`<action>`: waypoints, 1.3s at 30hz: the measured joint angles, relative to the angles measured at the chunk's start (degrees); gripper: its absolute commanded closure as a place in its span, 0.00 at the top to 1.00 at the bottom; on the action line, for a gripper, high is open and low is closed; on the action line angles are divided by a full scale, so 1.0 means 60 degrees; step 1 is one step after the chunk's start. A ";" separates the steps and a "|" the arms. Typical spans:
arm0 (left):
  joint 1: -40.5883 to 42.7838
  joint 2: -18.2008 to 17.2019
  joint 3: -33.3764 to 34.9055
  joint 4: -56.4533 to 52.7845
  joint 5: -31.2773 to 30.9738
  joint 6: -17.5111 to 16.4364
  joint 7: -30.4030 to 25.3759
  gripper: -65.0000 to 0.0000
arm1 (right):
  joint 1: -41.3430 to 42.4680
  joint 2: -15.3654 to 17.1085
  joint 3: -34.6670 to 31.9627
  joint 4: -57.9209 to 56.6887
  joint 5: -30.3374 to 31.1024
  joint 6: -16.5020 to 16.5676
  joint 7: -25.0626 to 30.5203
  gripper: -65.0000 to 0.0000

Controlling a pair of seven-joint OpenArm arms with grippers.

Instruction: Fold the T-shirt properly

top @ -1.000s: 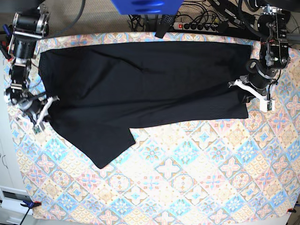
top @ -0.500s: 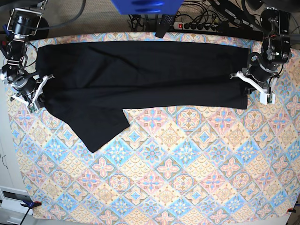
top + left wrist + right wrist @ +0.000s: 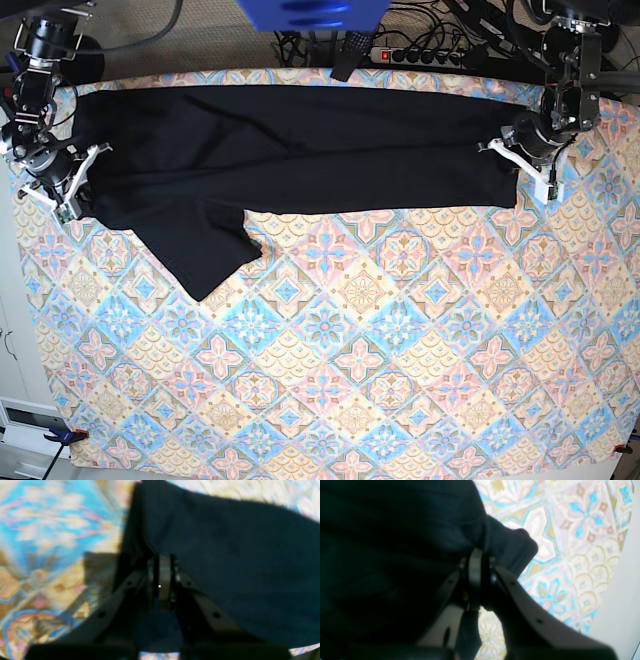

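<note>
Both end effectors pinching T-shirt (image 3: 300,150) ends, seemingly

Both arms low at the far corners, end effectors pinched closed.

The left end effector (image 3: 528,160) sits toward 2 o'clock in the base view, its arm dropping in from the 1 o'clock corner; the wrist view shows its jaws (image 3: 160,562) pressed together on the T-shirt (image 3: 290,150). The right end effector (image 3: 62,185) sits toward 10 o'clock, its arm hanging from the 11 o'clock corner, jaws (image 3: 476,555) likewise closed on a bunched edge of the cloth.
</note>
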 measured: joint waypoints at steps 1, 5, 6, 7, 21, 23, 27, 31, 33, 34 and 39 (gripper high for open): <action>0.0004 -0.0029 0.0076 -0.0015 0.0015 0.0004 -0.0033 0.02 | -0.0004 0.0000 0.0000 -0.0004 0.0004 0.0000 0.0007 0.05; 0.0055 -0.0025 0.0430 -0.0033 0.0047 0.0033 0.0076 0.20 | -0.0204 0.0004 0.0025 0.0040 -0.0007 -0.0029 0.0040 0.21; 0.0029 -0.0022 0.0426 -0.0033 0.0040 -0.0004 0.0062 0.24 | -0.0266 0.0000 0.0040 0.0058 -0.0015 -0.0029 0.0029 0.26; 0.0029 -0.0025 0.0423 -0.0029 0.0018 0.0004 0.0036 0.27 | -0.0328 0.0000 0.0055 0.0087 -0.0047 -0.0029 0.0022 0.29; 0.0058 0.0273 0.0113 0.1071 -0.0047 0.0106 0.0015 0.29 | -0.0419 0.0004 0.0412 0.2463 -0.0095 -0.0040 -0.0109 0.33; 0.0109 0.0492 -0.0182 0.1228 -0.0058 0.0073 0.0113 0.29 | -0.0200 -0.0029 -0.0189 0.2452 -0.0084 0.0040 -0.0437 0.34; 0.0113 0.0834 -0.0925 0.1421 -0.0055 0.0080 0.0106 0.29 | 0.1093 -0.0047 -0.1479 0.2306 -0.0066 0.0047 -0.1038 0.34; 0.0109 0.1086 -0.1497 0.1829 -0.0022 0.0109 0.0080 0.29 | 0.2466 0.0000 -0.2575 0.1399 0.0091 -0.0051 -0.1271 0.34; 0.0080 0.1166 -0.1508 0.1978 -0.0033 0.0117 0.0098 0.29 | 0.2932 -0.0033 -0.3016 0.0350 -0.0044 -0.0018 -0.1610 0.34; 0.0080 0.1249 -0.1508 0.2047 -0.0051 0.0087 0.0091 0.29 | 0.3107 -0.0029 -0.3238 -0.0131 -0.0098 -0.0025 -0.1723 0.34; 0.0069 0.1745 -0.1690 0.2386 -0.0062 0.0080 0.0098 0.29 | 0.4426 -0.0171 -0.4054 -0.2208 0.0000 -0.0076 -0.1446 0.34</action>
